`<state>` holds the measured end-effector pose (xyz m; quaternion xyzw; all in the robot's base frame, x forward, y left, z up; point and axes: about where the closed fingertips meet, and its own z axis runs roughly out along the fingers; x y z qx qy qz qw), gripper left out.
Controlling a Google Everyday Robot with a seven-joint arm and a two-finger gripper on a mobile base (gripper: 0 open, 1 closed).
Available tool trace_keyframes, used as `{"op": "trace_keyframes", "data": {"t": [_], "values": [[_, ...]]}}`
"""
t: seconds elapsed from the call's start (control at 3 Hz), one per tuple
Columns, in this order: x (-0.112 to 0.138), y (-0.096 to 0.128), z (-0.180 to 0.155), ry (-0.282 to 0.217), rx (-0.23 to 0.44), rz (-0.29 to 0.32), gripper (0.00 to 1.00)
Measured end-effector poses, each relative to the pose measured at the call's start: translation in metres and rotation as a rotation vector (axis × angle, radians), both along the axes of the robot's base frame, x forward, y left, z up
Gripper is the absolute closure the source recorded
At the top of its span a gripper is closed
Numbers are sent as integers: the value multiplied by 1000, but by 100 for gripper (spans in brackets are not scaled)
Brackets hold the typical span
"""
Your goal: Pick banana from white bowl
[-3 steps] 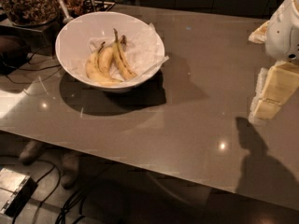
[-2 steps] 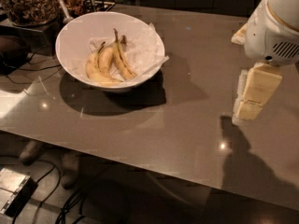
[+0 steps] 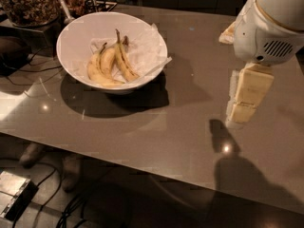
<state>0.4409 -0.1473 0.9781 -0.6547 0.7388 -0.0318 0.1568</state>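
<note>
Banana [image 3: 126,63]: slim, curved, yellow w/ brown speckles, long dark stem pointing up and toward the far rim. Lies inside white bowl [image 3: 71,34], on the right of a group of three, resting on crinkled white paper lining [image 3: 148,51]. Touches the fruit next to it near the stem end; its lower tip points toward the near-right wall of the bowl.

Other bananas [image 3: 100,73]: 2 pcs, plumper and paler, shorter stems, left of the slim one, all three fanned out from the stem ends.

White bowl: large, round, glossy, sloping sides. Sits on the left half of the table [image 3: 142,127], throwing a dark shadow to its right and front. Paper edge sticks out over the right rim.

Gripper [image 3: 240,117]: cream-coloured, hangs down at a slight tilt from the white arm housing [image 3: 270,30] at the right side of the view. Sits above the table top, well apart from the bowl, nothing held. Grip opening: fully open. Its shadow falls on the table just below and in front.

Table: grey-brown, smooth, w/ small light reflections.

Jar of nuts [image 3: 28,4]: dark glass, top-left corner, behind the bowl.

Floor items: cables [image 3: 71,213] and a small box [image 3: 12,194], lower left, under the table edge.
</note>
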Motion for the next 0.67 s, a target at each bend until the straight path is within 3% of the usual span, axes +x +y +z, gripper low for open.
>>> {"op": "trace_keyframes", "data": {"t": [0.33, 0.67], "values": [[11, 19, -5, -29, -19, -34, 0], [40, 61, -19, -33, -78, -71, 0]]}}
